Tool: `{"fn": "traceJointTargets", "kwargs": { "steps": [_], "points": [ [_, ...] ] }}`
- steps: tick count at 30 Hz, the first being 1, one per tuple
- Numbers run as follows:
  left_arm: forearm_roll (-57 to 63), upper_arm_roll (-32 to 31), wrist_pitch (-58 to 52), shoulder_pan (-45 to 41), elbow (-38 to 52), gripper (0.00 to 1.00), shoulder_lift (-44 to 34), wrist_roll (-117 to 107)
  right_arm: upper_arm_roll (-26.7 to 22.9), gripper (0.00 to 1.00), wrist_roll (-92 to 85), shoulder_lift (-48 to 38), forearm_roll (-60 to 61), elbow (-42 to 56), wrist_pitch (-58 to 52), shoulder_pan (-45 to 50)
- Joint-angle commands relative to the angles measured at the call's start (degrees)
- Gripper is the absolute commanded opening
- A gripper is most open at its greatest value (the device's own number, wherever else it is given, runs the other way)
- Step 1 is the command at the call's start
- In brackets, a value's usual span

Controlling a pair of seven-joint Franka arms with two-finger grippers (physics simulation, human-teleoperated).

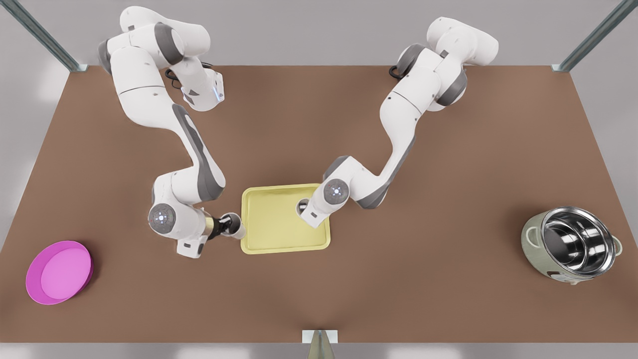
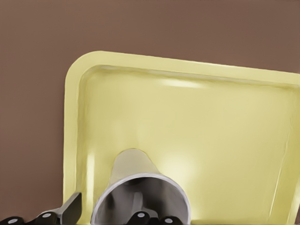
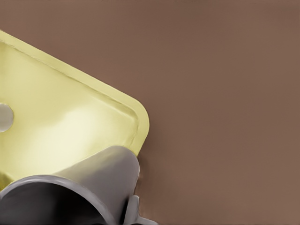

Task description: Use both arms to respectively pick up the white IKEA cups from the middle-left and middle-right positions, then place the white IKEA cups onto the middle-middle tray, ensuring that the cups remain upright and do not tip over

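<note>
The pale-yellow tray (image 1: 279, 239) lies at the table's middle. On the front view's left, my left gripper (image 1: 227, 227) is shut on a white cup (image 1: 234, 226) right at the tray's left rim. The left wrist view looks into that cup (image 2: 140, 183), with a black finger (image 2: 70, 209) beside it and the tray (image 2: 187, 117) beyond. My right gripper (image 1: 305, 208) is shut on the other white cup (image 1: 302, 205) over the tray's back right part. The right wrist view has this cup (image 3: 93, 178) near a corner of the tray (image 3: 56, 122). Whether either cup touches the tray is unclear.
A round magenta dish (image 1: 60, 271) sits at the front left of the table. A steel pot in a pale green cooker (image 1: 573, 244) stands at the right. Bare brown tabletop (image 1: 423, 299) surrounds the tray.
</note>
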Motion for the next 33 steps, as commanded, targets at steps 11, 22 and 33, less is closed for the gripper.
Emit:
{"fn": "traceJointTargets", "kwargs": {
  "steps": [11,22,33],
  "points": [
    [1.4,-3.8,-12.1,3.2,-2.5,1.0,-5.5,-18.3,-0.1,0.21,7.2,4.6,1.9,-2.0,8.7,7.9],
    [13.1,11.1,-36.6,14.9,-16.7,1.0,-40.4,47.6,0.0,1.0,7.1,4.6,4.8,-5.2,11.3,8.0],
    [11.4,11.1,-45.1,17.5,-15.2,1.0,-40.6,47.9,0.6,1.0,5.5,1.3,4.0,5.1,-2.7,4.4]
  ]
}}
